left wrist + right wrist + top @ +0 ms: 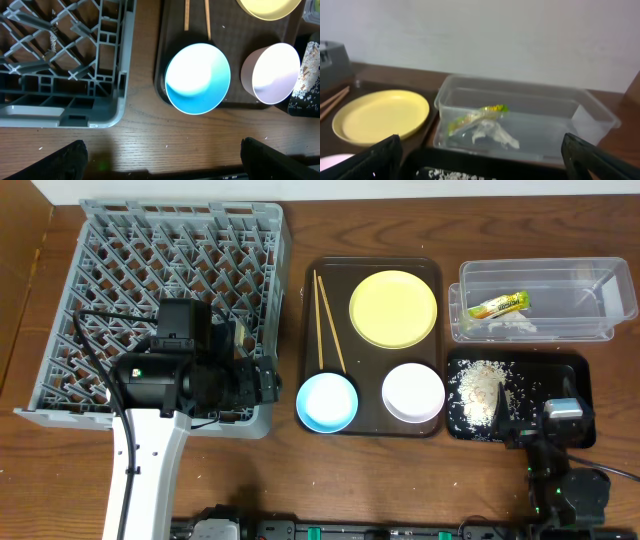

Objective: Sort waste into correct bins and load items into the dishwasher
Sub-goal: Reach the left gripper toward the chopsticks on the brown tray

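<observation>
The grey dish rack stands at the left. A yellow plate, two chopsticks, a light-blue bowl and a white bowl lie on the brown tray. The clear tub holds the wrapper and tissue. The black tray holds crumbs. My left gripper is open and empty at the rack's front right corner, left of the blue bowl. My right gripper is open and empty over the black tray's front, facing the tub.
The dark brown serving tray sits between the rack and the two bins. Bare wooden table runs along the front. A pale wall rises behind the tub in the right wrist view.
</observation>
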{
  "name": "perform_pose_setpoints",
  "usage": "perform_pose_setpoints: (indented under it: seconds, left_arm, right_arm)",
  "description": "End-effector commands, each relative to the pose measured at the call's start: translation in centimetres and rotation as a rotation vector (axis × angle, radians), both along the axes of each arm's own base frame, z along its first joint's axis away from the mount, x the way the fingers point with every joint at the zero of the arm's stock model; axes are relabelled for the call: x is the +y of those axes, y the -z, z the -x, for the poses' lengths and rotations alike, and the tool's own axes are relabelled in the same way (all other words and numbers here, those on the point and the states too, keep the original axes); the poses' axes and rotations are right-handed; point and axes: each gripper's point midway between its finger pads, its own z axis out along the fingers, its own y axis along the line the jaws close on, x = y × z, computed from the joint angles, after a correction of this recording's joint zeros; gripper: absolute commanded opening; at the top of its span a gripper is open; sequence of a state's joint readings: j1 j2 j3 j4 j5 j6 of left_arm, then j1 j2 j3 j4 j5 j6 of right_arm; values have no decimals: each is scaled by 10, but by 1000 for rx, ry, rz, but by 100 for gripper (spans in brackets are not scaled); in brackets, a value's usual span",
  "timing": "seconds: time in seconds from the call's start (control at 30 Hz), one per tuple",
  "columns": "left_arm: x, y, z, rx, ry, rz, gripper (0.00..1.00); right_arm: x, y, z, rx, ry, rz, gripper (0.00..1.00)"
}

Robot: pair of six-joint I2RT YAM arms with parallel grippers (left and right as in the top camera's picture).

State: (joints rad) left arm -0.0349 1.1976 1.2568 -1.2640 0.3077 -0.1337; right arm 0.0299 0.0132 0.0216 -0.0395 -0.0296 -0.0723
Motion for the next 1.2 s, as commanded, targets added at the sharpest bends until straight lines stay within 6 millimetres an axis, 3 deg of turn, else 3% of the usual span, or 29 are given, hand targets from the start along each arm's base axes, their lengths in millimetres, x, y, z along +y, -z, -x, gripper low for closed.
perform_pose_setpoints:
  seconds: [0.0, 0.1, 0.83, 1.03, 1.17]
  left_arm:
    - [1, -1, 1, -3, 6, -11, 98]
    - [1, -1, 1, -3, 6, -11, 98]
    - [-5, -2, 1, 12, -37, 40, 98]
    - [-24, -19, -47, -151, -72, 130, 98]
    - [-50, 5, -71, -134, -6, 59, 92]
  right_arm:
    - [-2, 5, -1, 4, 5, -15, 99]
    - [-2, 15, 0, 45, 6, -14, 99]
    - [-2, 15, 0, 44, 7, -14, 99]
    - [-2, 15, 0, 44, 7, -14, 99]
    - [-2, 15, 0, 44, 6, -14, 99]
